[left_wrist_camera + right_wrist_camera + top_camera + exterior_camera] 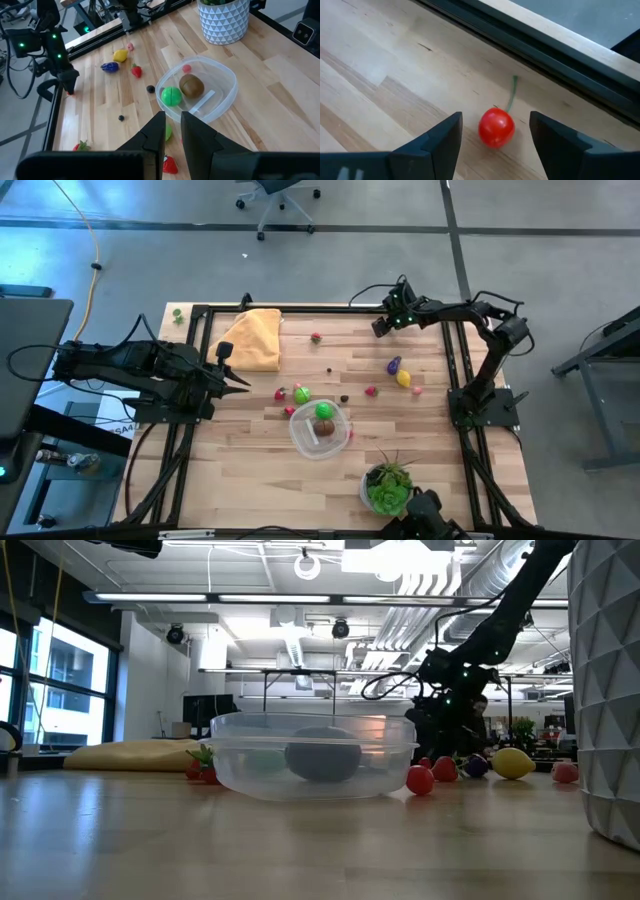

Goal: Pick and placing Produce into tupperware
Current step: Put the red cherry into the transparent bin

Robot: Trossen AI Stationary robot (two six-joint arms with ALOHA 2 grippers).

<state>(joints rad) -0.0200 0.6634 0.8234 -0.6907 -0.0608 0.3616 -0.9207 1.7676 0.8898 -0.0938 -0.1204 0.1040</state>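
Two arms over the table in the high view: the left gripper sits at the left edge beside the yellow cloth, the right gripper reaches in at the far edge. The tupperware lies mid-table, a green piece and a brown piece inside it. More produce is scattered around: a purple piece and a yellow piece toward the right, red ones near the container, and a potted plant at the near edge.

Low view now: the clear tupperware is dead centre with a dark round shape inside, red pieces just beside it, the right arm hanging behind.

Left wrist view: fingers nearly pinched together, nothing between them, the tupperware ahead, well apart from them.

Right wrist view: fingers spread wide, and a red cherry with a green stem sits on the wood between them, untouched on either side.
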